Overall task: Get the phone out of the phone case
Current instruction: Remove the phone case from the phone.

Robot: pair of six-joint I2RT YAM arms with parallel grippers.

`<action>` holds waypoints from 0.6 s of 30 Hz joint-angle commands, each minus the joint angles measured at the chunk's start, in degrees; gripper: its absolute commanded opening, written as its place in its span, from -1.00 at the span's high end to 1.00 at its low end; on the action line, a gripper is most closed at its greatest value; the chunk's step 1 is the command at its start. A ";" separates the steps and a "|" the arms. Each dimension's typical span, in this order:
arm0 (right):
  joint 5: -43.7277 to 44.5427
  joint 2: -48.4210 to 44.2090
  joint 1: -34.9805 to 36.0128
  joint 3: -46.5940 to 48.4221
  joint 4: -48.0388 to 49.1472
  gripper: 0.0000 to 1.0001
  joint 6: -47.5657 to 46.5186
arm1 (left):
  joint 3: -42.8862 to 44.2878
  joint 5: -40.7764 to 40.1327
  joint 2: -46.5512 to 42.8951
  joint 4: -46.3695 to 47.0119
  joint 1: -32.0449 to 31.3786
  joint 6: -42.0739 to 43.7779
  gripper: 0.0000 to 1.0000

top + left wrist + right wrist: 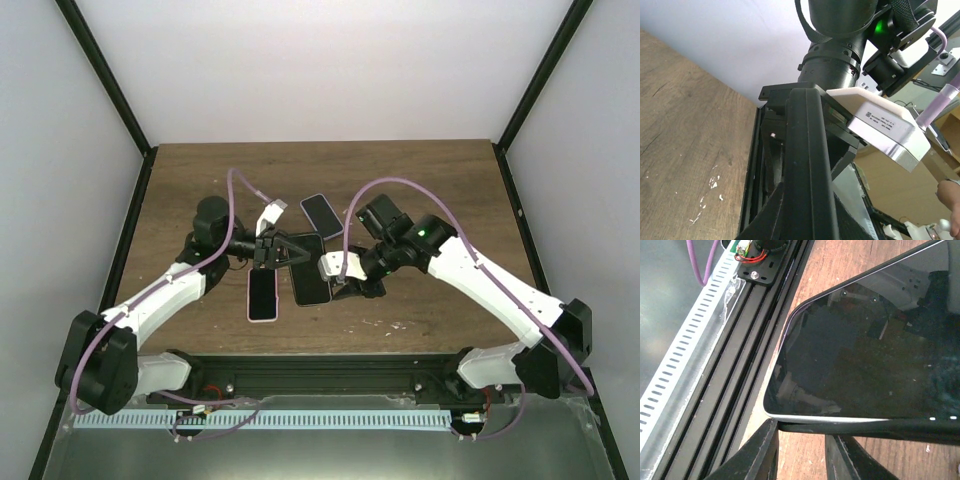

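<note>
A dark phone [310, 275] in its black phone case hangs well above the table's middle, between both arms. My left gripper [274, 250] is shut on its far-left end; in the left wrist view the phone case [807, 165] runs edge-on up the frame between the jaws. My right gripper [345, 280] is at the near-right end. The right wrist view shows the phone's screen [865, 340] with its silver edge lifted off the black case rim [865, 426]. The right gripper [800, 440] stands partly open, its fingers [760, 450] against that rim and bare wood between them.
A pink-edged phone [262, 296] lies flat on the table just left of the held one. Another dark phone [322, 210] lies further back. A black rail [755, 330] and a white slotted strip [680, 355] run along the table's near edge.
</note>
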 commanded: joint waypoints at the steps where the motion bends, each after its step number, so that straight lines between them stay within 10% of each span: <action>1: 4.26 2.08 0.65 3.79 7.24 0.45 -3.69 | 0.02 1.84 -0.46 2.94 -1.32 -2.96 1.00; 18: 6.30 2.21 -5.38 -1.51 24.94 0.44 8.84 | 0.13 2.37 -0.05 3.81 -2.43 -3.71 1.00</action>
